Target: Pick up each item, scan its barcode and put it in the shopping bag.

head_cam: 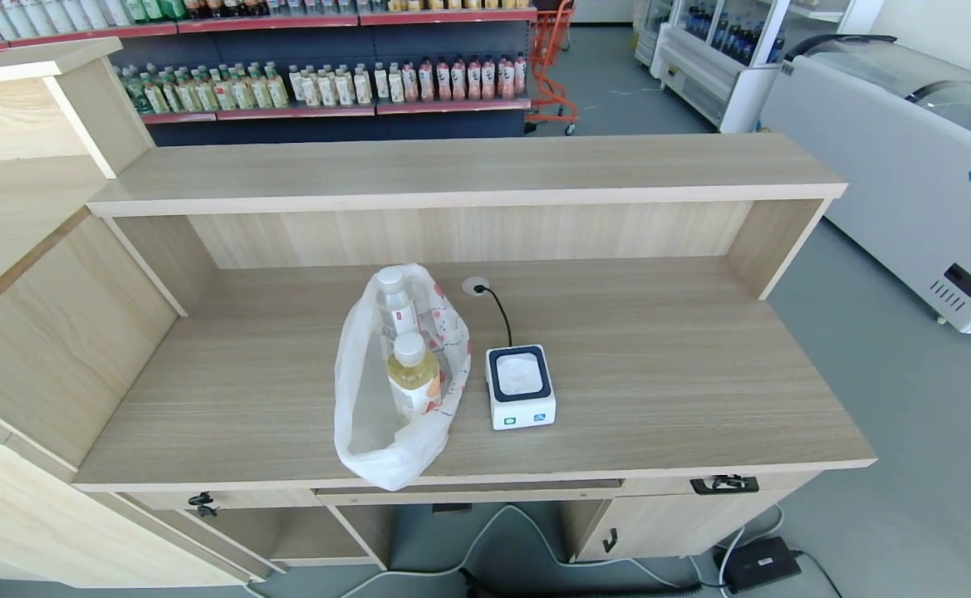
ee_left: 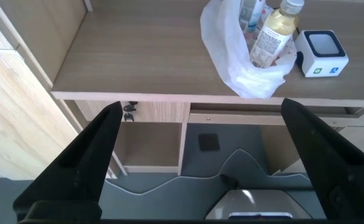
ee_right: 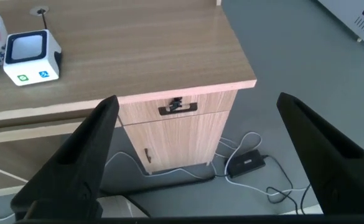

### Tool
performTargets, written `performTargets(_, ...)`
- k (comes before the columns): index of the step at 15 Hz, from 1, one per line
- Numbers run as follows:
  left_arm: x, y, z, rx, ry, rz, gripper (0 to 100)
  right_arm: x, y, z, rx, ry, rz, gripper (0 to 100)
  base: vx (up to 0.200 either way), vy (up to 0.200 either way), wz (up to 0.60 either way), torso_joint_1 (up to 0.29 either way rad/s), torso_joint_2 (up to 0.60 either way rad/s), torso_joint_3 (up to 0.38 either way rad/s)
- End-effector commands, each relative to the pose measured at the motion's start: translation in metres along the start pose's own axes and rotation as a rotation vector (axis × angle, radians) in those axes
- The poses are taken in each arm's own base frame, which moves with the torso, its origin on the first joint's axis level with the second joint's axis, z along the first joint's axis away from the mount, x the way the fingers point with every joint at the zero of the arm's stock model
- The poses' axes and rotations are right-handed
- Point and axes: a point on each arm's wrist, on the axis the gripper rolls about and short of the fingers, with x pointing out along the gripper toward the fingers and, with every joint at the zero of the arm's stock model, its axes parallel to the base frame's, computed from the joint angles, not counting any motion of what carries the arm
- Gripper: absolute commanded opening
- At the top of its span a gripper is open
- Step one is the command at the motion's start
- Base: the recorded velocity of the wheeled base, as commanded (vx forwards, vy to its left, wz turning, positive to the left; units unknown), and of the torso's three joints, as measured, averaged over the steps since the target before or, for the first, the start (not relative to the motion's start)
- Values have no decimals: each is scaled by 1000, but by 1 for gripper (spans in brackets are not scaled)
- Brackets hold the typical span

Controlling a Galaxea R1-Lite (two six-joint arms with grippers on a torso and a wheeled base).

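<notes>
Bottles (head_cam: 413, 375) sit in the bag (head_cam: 360, 419) by the scanner (head_cam: 519, 386), left claw (ee_left: 201, 107) and right claw (ee_right: 198, 101) spread empty: task seems finished, no grasp needed.

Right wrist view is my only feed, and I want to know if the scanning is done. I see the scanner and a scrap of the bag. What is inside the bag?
Observer: The bag holds two upright items, a clear bottle at the back and a yellow drink bottle in front.
Operator: Does the bag sit fully on the counter?
Observer: Not quite. Its lower fold reaches the front edge of the counter and seems to lap slightly over it.
Operator: Where is the left gripper?
Observer: The left gripper is open and holds nothing. It is out in front of the counter, higher than its top.
</notes>
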Motion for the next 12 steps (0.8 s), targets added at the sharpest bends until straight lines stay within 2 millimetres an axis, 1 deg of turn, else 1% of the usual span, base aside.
performTargets(1,0,0,0,0,-1,1,100,0,0,0,-9,3,4,100,0,0,0,0,0,0)
performTargets(8,0,0,0,0,-1,1,100,4,-1,2,-34,28,22,100,0,0,0,0,0,0)
performTargets(9,0,0,0,0,-1,1,100,9,-3,5,-29,71,35,100,0,0,0,0,0,0)
performTargets(10,0,0,0,0,-1,1,100,21,-7,13,-23,125,17,100,0,0,0,0,0,0)
performTargets(11,0,0,0,0,-1,1,100,21,-8,11,-31,157,-21,100,0,0,0,0,0,0)
performTargets(12,0,0,0,0,-1,1,100,14,-9,5,-27,142,-13,100,0,0,0,0,0,0)
